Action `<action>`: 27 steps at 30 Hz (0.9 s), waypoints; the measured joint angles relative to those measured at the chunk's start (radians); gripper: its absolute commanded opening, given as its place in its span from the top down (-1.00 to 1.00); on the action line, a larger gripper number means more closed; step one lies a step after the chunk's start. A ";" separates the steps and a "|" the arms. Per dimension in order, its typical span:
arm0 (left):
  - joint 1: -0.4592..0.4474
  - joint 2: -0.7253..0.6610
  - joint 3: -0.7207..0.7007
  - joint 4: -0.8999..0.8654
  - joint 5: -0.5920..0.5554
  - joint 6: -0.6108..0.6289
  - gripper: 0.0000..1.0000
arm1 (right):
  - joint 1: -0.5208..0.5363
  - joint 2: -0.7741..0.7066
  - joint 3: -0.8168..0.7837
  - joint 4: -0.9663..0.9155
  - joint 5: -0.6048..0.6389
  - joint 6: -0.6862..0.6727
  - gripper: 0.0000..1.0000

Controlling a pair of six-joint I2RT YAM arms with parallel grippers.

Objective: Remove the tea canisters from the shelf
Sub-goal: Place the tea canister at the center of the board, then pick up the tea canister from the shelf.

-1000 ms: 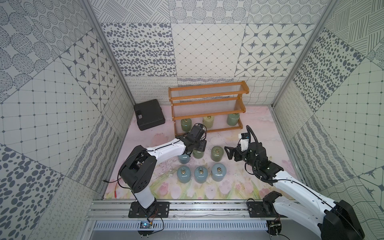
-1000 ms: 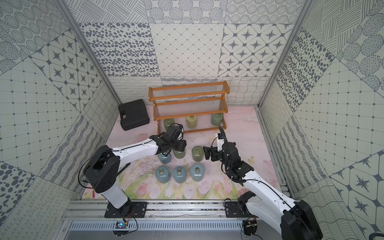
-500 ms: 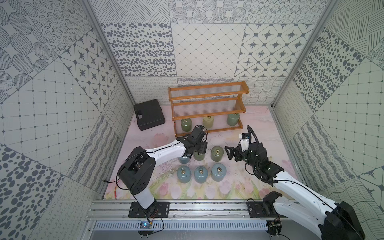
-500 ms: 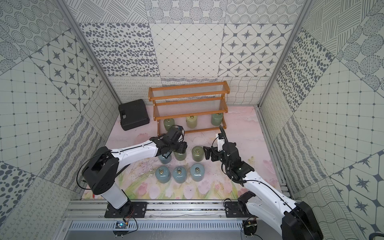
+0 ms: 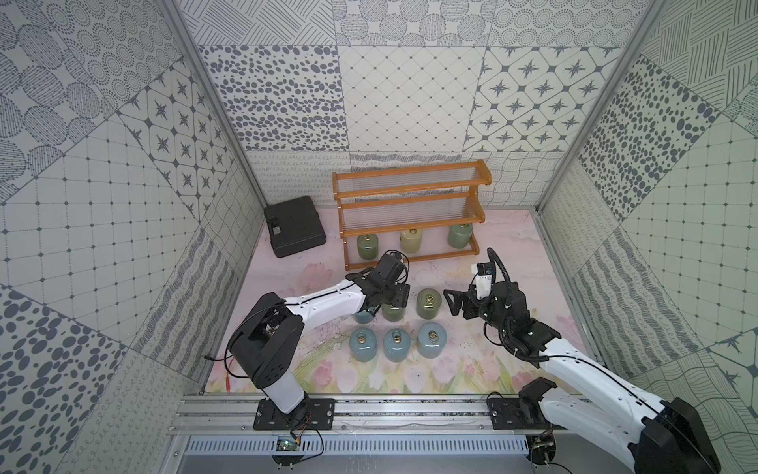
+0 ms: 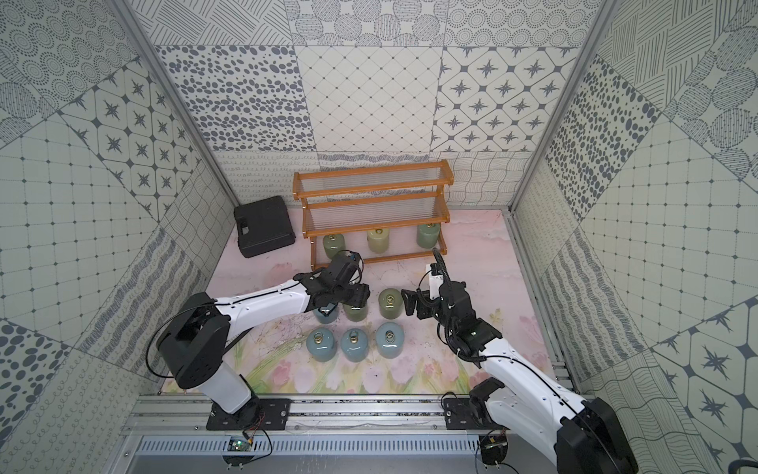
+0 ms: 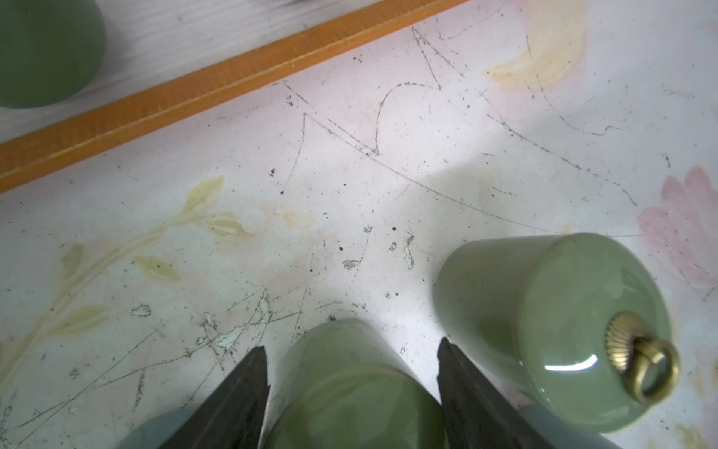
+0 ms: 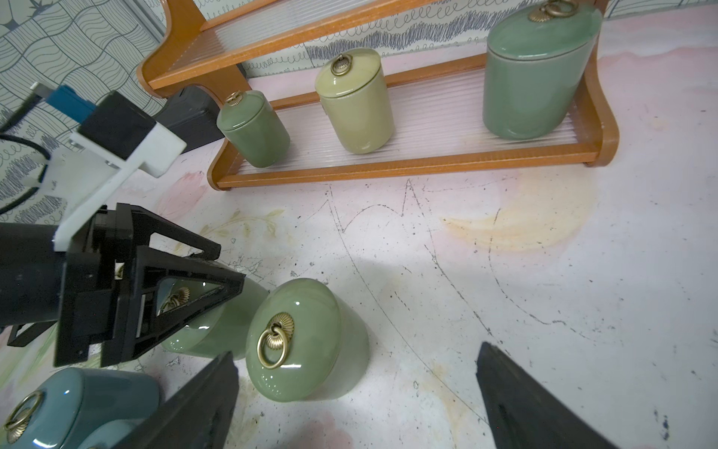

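Note:
The orange-brown shelf (image 5: 410, 168) stands at the back. Its bottom tier holds three tea canisters: olive (image 5: 366, 247), pale yellow-green (image 5: 411, 241) and sage (image 5: 460, 235). Several more stand on the table in two rows. My left gripper (image 7: 353, 346) straddles a green canister (image 7: 349, 388) that rests upright on the table in the back row. Its fingers stand slightly off the canister's sides, so it is open. Just to the right stands another green canister (image 5: 428, 303). My right gripper (image 5: 450, 303) hovers beside that one, wide open and holding nothing.
A flat black case (image 5: 294, 232) lies left of the shelf. Three blue-grey canisters (image 5: 396, 344) form the front row, and a fourth (image 5: 363, 317) is half hidden under my left arm. Patterned walls close in three sides.
My left gripper moved a little toward the front with the green canister, and its jaws have eased apart from it. The right arm has barely moved.

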 measured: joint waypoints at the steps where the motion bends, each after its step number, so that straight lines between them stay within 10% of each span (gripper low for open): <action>1: 0.000 0.000 0.003 -0.004 0.002 0.001 -0.54 | 0.000 0.000 0.000 -0.002 0.001 0.000 -0.99; 14: 0.040 -0.075 0.081 -0.027 0.004 0.050 -0.77 | -0.088 0.108 0.152 -0.046 0.021 -0.065 -0.99; 27: 0.195 -0.284 -0.112 0.058 0.012 0.061 -0.88 | -0.288 0.515 0.395 0.015 -0.074 -0.148 -1.00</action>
